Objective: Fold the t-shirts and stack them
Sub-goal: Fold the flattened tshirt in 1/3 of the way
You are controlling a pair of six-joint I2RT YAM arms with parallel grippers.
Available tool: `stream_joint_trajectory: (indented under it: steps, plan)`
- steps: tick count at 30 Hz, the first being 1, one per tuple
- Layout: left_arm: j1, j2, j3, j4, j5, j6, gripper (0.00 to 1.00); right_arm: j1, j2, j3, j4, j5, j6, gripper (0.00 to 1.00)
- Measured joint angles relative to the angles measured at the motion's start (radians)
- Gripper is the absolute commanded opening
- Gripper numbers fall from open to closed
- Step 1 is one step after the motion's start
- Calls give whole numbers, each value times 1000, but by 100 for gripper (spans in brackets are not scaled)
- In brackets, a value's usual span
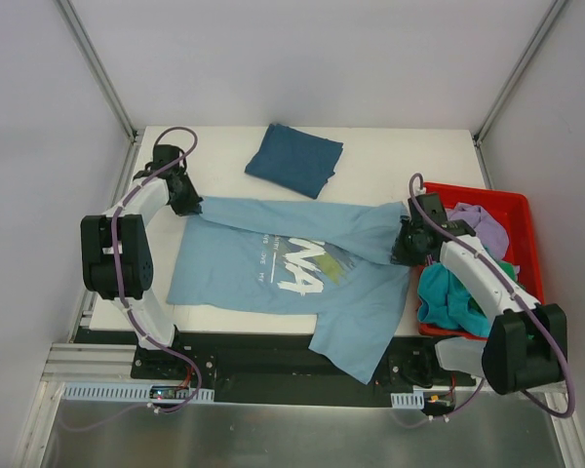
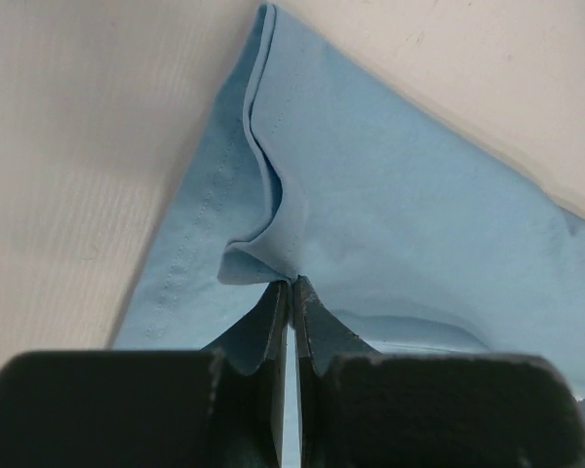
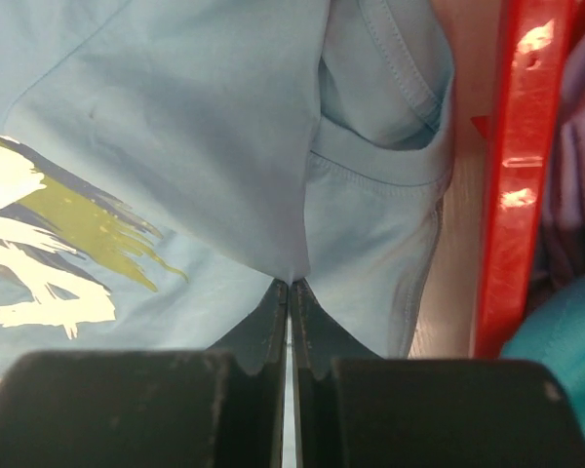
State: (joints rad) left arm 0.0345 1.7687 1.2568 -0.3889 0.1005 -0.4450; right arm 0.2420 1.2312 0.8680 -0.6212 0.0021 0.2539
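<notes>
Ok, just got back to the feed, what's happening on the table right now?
Both arms are on the sky-blue t-shirt, spread print-up across the table. The left gripper is shut on its far left corner; the right gripper is shut on its fabric beside the red bin. Part of it hangs over the near edge. A dark teal t-shirt lies folded at the far side, and a lilac t-shirt and a turquoise t-shirt sit in the bin.

Left arm: folded, wrist at 10 o'clock.
Left gripper: jaws closed tight (tips nearly touching), pinching sky-blue t-shirt.
Right arm: wrist at 3 o'clock.
Right gripper: jaws closed tight on sky-blue t-shirt.
</notes>
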Motion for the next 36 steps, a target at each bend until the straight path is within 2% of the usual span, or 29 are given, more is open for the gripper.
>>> stream_joint_trajectory:
  steps: [1,3,7,8,9,10,11,13,19,23,31,35,36]
  plan:
    - [0,0,-4,0,0,1,4,0,13,-5,5,-5,1,1]
    - [0,0,-7,-1,1,4,19,0,41,-12,23,-9,2,0]
    - [0,8,-6,-1,4,16,24,0,79,-11,63,-15,5,0]
    - [0,10,-6,-2,4,16,30,0,88,-7,66,-16,4,0]
    - [0,11,-5,-5,4,18,38,0,97,-1,69,-17,4,0]
    - [0,11,-1,-12,3,19,53,0,108,8,71,-18,4,0]
    - [0,11,6,-21,4,21,75,0,119,20,72,-19,4,0]
    - [0,11,25,-33,6,26,99,0,139,47,75,-20,4,0]
    - [-11,-13,46,-48,31,9,99,-6,214,168,86,-39,5,0]
    - [-82,-76,46,-58,26,9,99,-26,306,278,94,-45,5,1]
    - [-413,-117,121,-58,75,23,99,-111,599,528,130,-83,3,0]
    - [-581,-42,202,-40,119,-28,91,-134,681,558,167,-146,-1,0]
    - [-610,-11,226,-35,130,-44,86,-135,691,557,175,-164,-1,0]
